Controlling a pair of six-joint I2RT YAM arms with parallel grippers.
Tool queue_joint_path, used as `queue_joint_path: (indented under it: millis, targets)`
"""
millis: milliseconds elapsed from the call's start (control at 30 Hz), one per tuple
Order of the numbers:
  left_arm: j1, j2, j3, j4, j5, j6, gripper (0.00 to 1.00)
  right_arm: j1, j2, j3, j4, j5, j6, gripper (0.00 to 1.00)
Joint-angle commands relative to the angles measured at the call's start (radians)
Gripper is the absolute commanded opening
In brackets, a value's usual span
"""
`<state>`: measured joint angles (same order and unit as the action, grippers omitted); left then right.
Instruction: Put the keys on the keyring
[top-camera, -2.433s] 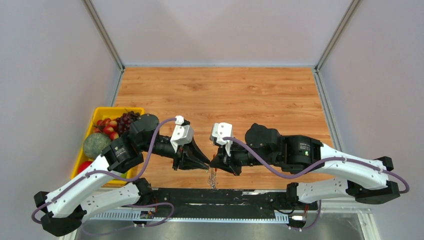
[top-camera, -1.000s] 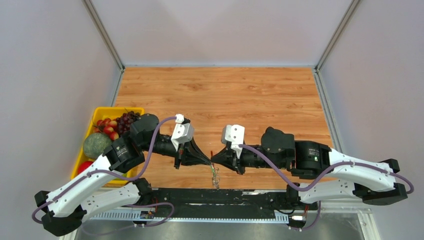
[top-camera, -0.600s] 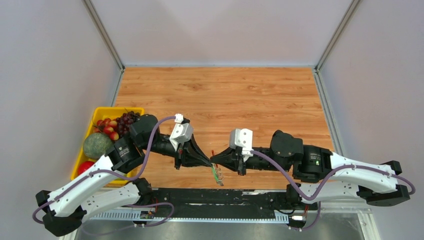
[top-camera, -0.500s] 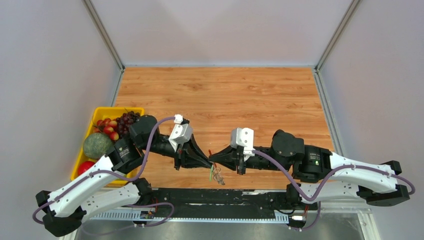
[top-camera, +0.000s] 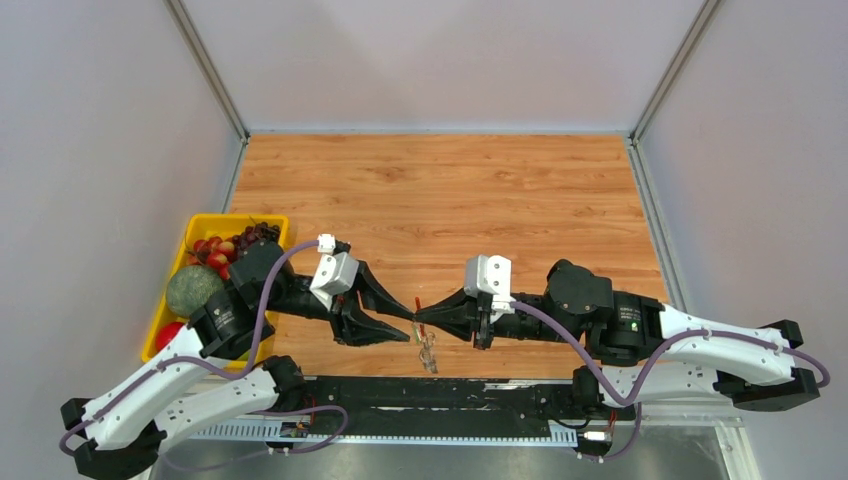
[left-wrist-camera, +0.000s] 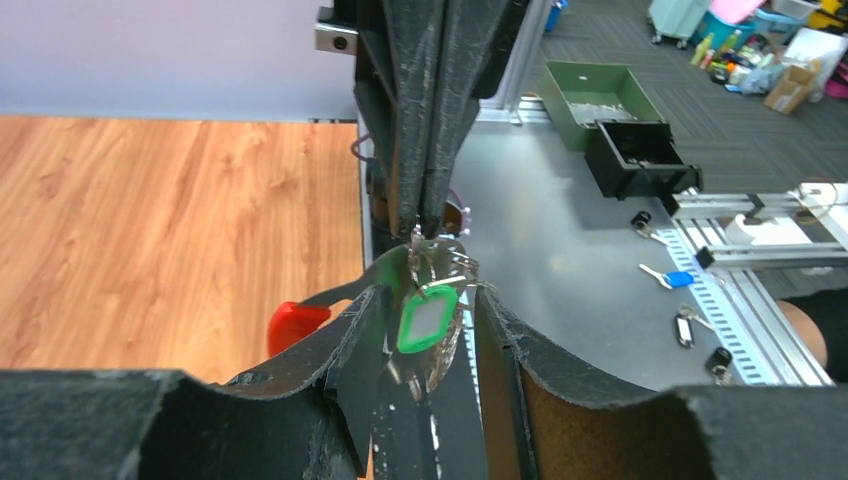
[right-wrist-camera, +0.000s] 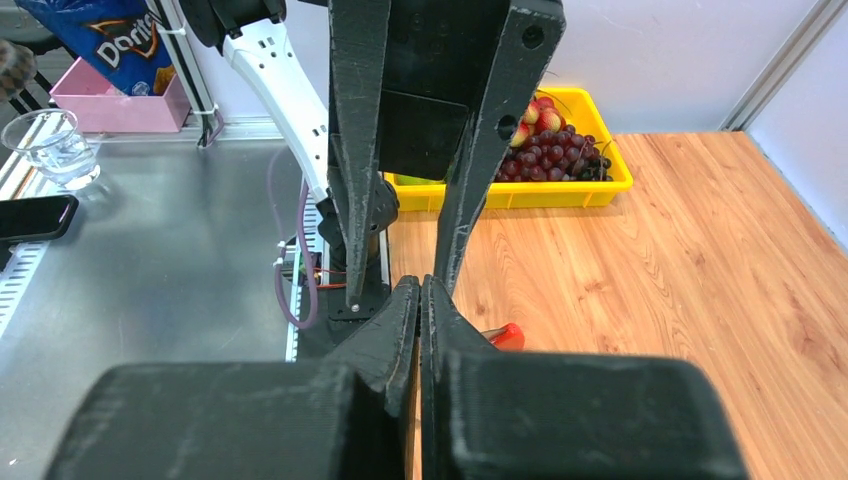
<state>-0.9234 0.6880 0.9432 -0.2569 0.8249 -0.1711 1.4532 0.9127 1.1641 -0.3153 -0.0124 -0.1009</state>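
Yellow tray (top-camera: 197, 226) of fruit sits at the far left edge of the table (top-camera: 450, 190), just behind the left arm's elbow.

Left gripper (top-camera: 407, 326): jaws partway open, gripping nothing. Tips point right, toward the right gripper, near the front edge.

Key (left-wrist-camera: 427, 320): the green head hangs in the gap between the left fingers in the left wrist view. Can't tell if it touches either finger, or if it's actually threaded on the ring. It dangles together with the silver bundle.

Keyring (top-camera: 427, 350): off the table, hanging from the right gripper's tips, with the silver fan below them. The red part sticks out beside the pinch point, on the table side.

Right gripper (top-camera: 420, 318): jaws fully closed, pinching the top of the keyring metal. Tips point left, nose to nose with the left gripper and just beside its fingertips.
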Motion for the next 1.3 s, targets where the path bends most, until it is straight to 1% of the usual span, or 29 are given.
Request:
queue_joint_path:
  millis: [0, 133, 267, 500, 533, 633, 1267]
  targets:
    - [-0.003, -0.013, 0.054, -0.026, -0.095, 0.029, 0.47, 0.01, -0.009, 0.02, 0.045, 0.004, -0.001, 0.0]
    - [-0.003, -0.02, 0.053, -0.01, -0.129, 0.026, 0.47, 0.014, 0.007, 0.033, 0.032, 0.004, 0.006, 0.0]
    - [-0.005, -0.022, 0.042, 0.028, -0.124, 0.008, 0.46, 0.017, 0.01, 0.041, 0.026, 0.003, 0.007, 0.0]
    - [-0.003, -0.008, 0.023, 0.073, -0.088, -0.018, 0.39, 0.032, 0.005, 0.046, 0.03, 0.011, 0.0, 0.0]
    - [-0.004, -0.007, 0.02, 0.075, -0.085, -0.019, 0.38, 0.035, 0.005, 0.046, 0.032, 0.044, -0.003, 0.0]
    - [-0.004, -0.006, 0.013, 0.083, -0.073, -0.025, 0.36, 0.04, 0.005, 0.048, 0.04, 0.066, -0.009, 0.0]
    - [-0.003, -0.025, -0.021, 0.101, -0.04, -0.049, 0.33, 0.074, 0.018, 0.062, 0.106, 0.136, -0.049, 0.0]
